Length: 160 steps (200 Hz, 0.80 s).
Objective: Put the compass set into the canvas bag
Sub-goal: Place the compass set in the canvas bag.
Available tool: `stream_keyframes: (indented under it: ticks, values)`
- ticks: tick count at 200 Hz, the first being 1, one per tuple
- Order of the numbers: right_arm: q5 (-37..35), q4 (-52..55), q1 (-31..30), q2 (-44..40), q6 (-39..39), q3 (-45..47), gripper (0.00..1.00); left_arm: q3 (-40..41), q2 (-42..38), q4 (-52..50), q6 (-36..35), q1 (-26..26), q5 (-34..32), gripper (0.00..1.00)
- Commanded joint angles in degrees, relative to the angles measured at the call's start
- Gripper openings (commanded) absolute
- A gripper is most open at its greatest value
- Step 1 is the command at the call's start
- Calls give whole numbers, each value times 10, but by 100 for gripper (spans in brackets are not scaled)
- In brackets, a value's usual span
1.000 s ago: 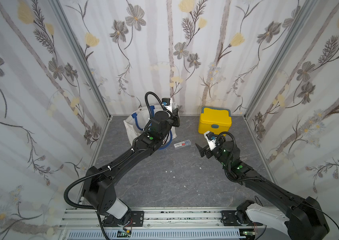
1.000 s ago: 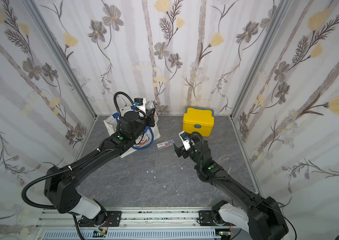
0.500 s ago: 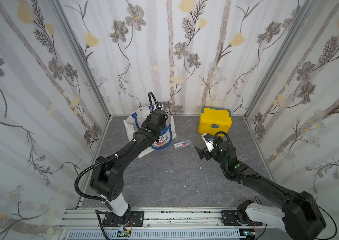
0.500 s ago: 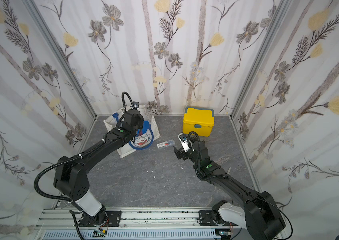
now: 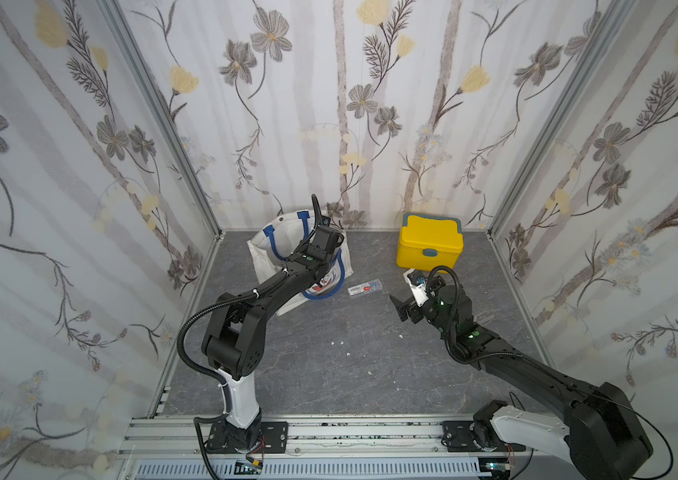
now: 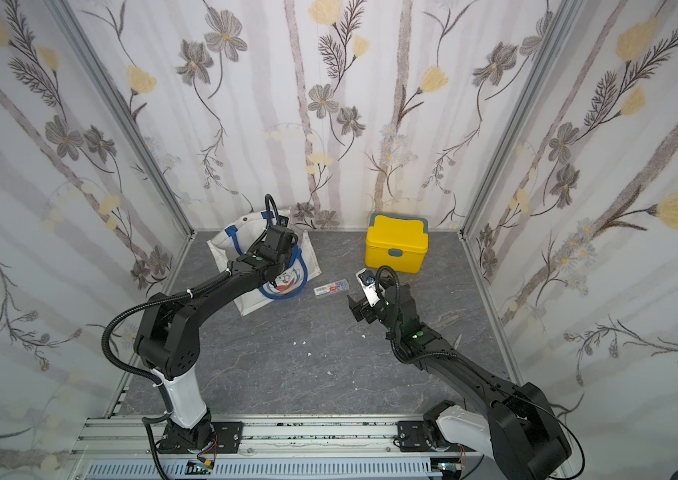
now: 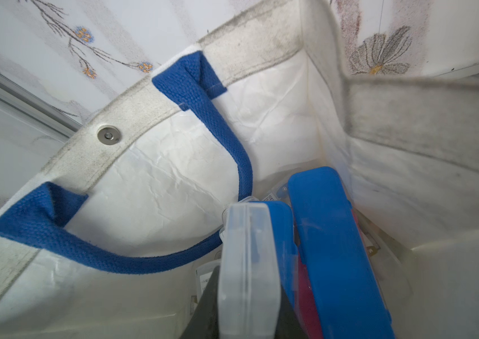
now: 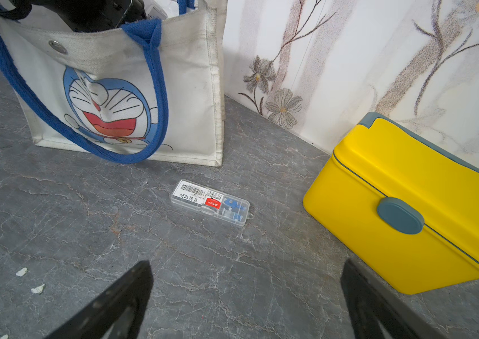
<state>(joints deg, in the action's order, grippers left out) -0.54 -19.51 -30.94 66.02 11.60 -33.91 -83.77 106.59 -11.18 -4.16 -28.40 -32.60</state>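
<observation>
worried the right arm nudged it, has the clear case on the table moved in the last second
No. The clear case lies at the same spot and slant on the table, with the same gap to the yellow box.

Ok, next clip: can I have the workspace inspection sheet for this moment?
Surface: grey marbled table.
Job's things: bag stands open near the back wall. The case on the table lies flat between the bag and the yellow box. The case in the bag sits edge-on.
Clutter: yellow box, lid shut; white scraps on the table.
Grippers: left gripper is inside the bag at the case there, grip unclear. The right gripper is open above the table, empty, facing the lying case.
Cables: left arm's hose and right arm's hose loop free.
Surroundings: floral walls, metal rail in front.
</observation>
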Motion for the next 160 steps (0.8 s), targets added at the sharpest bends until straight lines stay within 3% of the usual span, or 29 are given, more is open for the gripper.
stream_keyframes:
  ticks: [1,46,91,107,146,160]
  values:
    - [-1,-28,0,0,-1,1,99,-5,0,-1,13,0,3,27]
    - [-2,-32,0,7,1,-2,100,-5,-24,1,15,0,3,40]
    - [2,-14,0,25,17,-24,100,34,-99,34,32,-2,4,43]
    - [4,-1,0,41,28,-41,100,71,-145,67,49,-3,28,52]
    - [41,46,0,105,44,-97,100,210,-278,183,95,-4,213,99]
    - [56,56,0,135,48,-124,100,261,-320,238,122,-4,283,100]
